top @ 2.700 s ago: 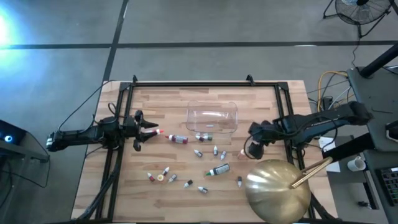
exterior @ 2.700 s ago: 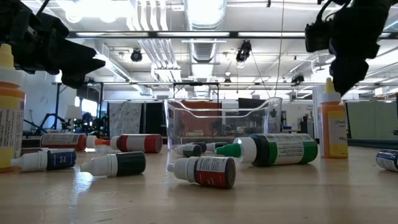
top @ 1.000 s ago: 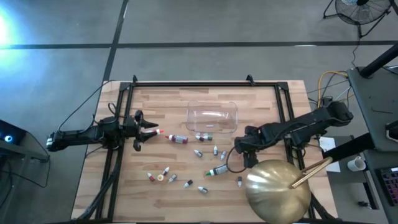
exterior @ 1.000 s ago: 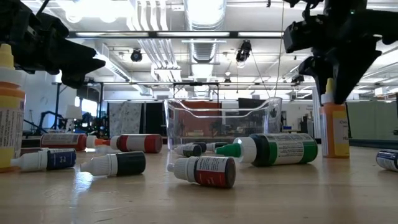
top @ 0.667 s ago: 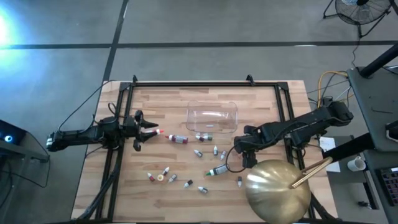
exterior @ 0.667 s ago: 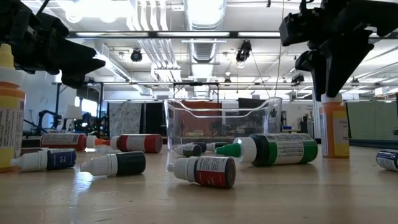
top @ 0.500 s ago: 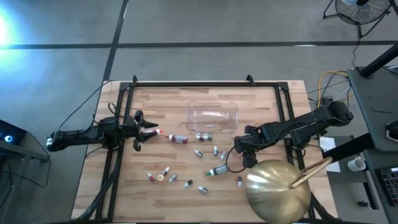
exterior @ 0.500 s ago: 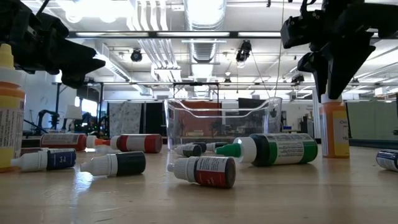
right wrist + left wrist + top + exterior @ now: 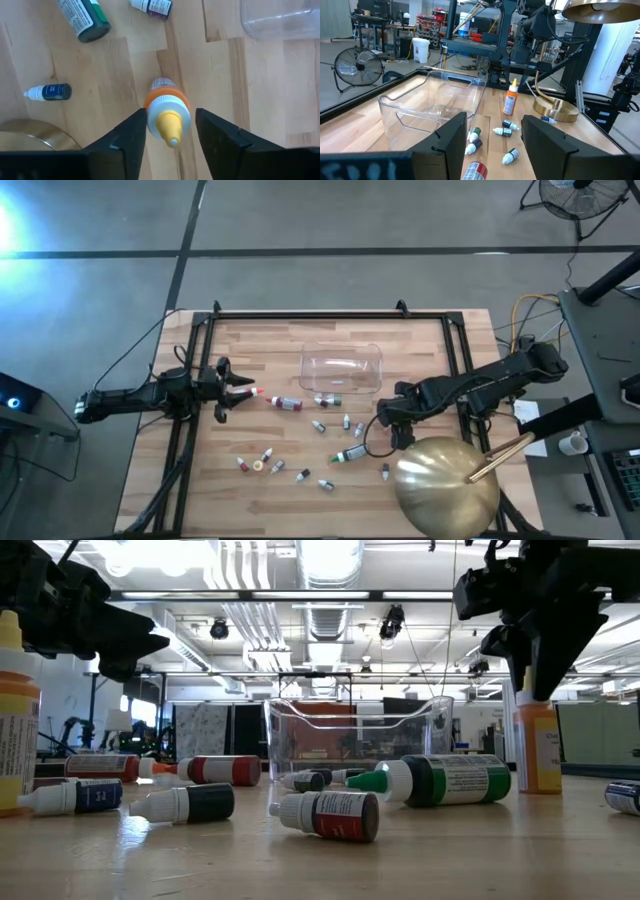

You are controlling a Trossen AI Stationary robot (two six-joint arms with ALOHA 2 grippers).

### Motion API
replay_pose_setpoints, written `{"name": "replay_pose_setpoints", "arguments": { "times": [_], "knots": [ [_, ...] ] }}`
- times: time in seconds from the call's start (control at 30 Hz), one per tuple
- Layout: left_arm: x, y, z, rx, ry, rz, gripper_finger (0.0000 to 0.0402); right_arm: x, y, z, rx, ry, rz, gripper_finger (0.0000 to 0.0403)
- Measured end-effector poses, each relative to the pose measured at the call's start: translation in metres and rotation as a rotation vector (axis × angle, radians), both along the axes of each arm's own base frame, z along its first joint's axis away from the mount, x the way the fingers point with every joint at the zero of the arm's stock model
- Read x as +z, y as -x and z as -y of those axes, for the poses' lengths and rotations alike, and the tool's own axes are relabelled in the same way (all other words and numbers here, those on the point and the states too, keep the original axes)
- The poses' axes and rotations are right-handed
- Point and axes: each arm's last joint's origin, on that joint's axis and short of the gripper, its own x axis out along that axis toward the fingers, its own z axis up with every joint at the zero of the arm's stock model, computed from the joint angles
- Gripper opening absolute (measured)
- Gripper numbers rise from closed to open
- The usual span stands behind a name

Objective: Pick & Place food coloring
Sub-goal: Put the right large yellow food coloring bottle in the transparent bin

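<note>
Small dropper bottles lie scattered on the wooden table (image 9: 250,480), among them a larger green one (image 9: 350,452) on its side. One orange bottle (image 9: 167,107) with a pale nozzle stands upright on its base. My right gripper (image 9: 170,120) hangs over it, open, pointing down, one finger on each side of the nozzle; whether they touch it does not show. In the low view the fingers (image 9: 535,660) hide the nozzle above the orange body (image 9: 538,745). My left gripper (image 9: 232,390) waits at the table's left, open, with a red-capped bottle (image 9: 255,392) just past its fingertips.
A clear plastic tub (image 9: 341,368) stands at the table's far middle. A big gold dome (image 9: 445,485) sits at the near right corner, close beside the right gripper. A black frame (image 9: 330,314) runs around the table. Bare wood lies along the near left.
My right gripper has edged over the upright orange bottle and sunk a little. The nozzle, which showed beside the fingers in the low view a second ago, now stands hidden between them. The bottle has stayed upright in place.
</note>
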Motion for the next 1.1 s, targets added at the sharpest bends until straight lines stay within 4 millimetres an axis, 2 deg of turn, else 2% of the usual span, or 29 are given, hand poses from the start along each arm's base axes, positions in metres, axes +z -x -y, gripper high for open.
{"name": "replay_pose_setpoints", "arguments": {
  "times": [0.2, 0.33, 0.43, 0.6, 0.73, 0.83, 0.97, 1.1],
  "knots": [
    [0.000, 0.000, 0.000, 0.000, 0.000, 0.000, 0.0163, 0.000, 0.000, 0.000, -0.052, -0.010, 0.002, 0.0115],
    [0.000, 0.000, 0.000, 0.000, 0.000, 0.000, 0.0163, 0.006, -0.003, 0.000, -0.112, -0.012, 0.024, 0.0105],
    [0.000, 0.000, 0.000, 0.000, 0.000, 0.000, 0.0163, 0.025, -0.010, 0.000, -0.144, 0.019, 0.105, 0.0105],
    [0.000, 0.000, 0.000, 0.000, 0.000, 0.000, 0.0163, 0.070, -0.022, 0.006, -0.179, 0.018, 0.243, 0.0105],
    [0.000, 0.000, 0.000, 0.000, 0.000, 0.000, 0.0163, 0.102, -0.030, 0.015, -0.220, 0.110, 0.374, 0.0105],
    [0.000, 0.000, 0.000, -0.001, 0.000, 0.000, 0.0163, 0.117, -0.033, 0.025, -0.285, 0.193, 0.443, 0.0105],
    [0.000, 0.000, 0.000, 0.000, 0.000, 0.000, 0.0163, 0.112, -0.037, 0.050, -0.383, 0.240, 0.420, 0.0105],
    [0.000, 0.000, 0.000, 0.000, 0.000, 0.000, 0.0163, 0.083, -0.049, 0.075, -0.443, 0.186, 0.302, 0.0105]
  ]
}}
